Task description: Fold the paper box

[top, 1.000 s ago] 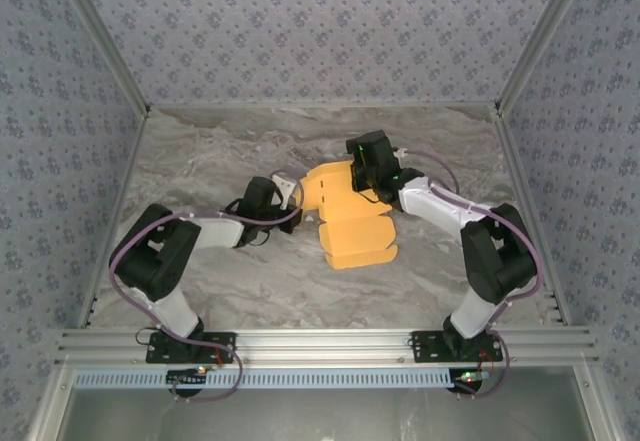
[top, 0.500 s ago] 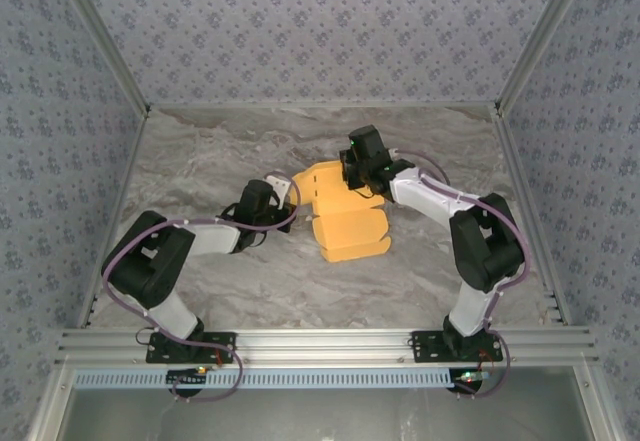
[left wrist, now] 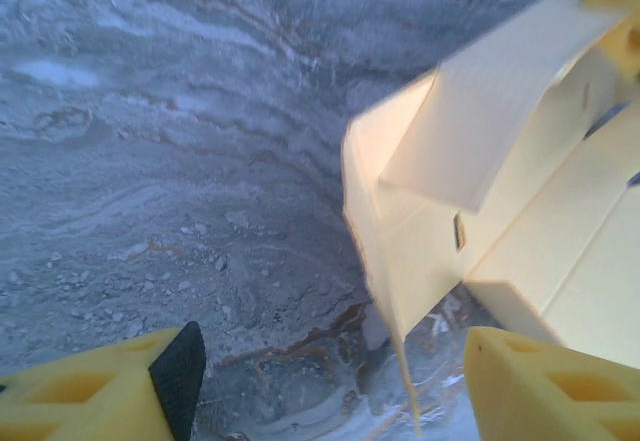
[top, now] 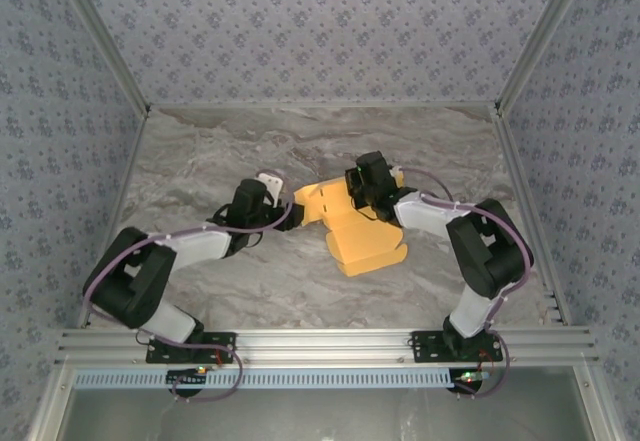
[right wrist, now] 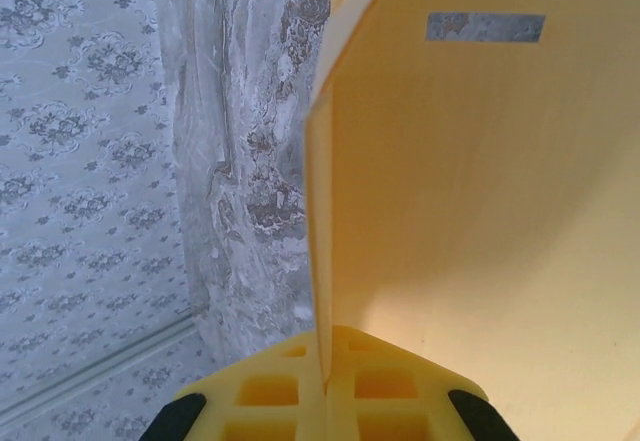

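Note:
The paper box [top: 362, 236] is a tan-yellow die-cut cardboard sheet, partly folded, lying mid-table. My right gripper [top: 352, 189] is at its far edge. In the right wrist view that gripper [right wrist: 324, 366] is shut on a thin upright panel of the paper box [right wrist: 480, 181], whose edge runs straight into the closed jaws. My left gripper [top: 284, 199] is at the sheet's left end. In the left wrist view it [left wrist: 330, 386] stands open, and a raised flap of the paper box [left wrist: 440, 221] hangs down between the fingers [left wrist: 180, 376] without being pinched.
The marble-patterned table [top: 200, 151] is closed in by patterned walls [top: 320, 21] at the back and both sides. An aluminium rail [top: 320, 343] carrying both arm bases runs along the near edge. Bare tabletop lies to the left and behind the box.
The right gripper has shut on a panel of the box. The left gripper has opened and let go. The box has shifted and turned slightly toward the near right.

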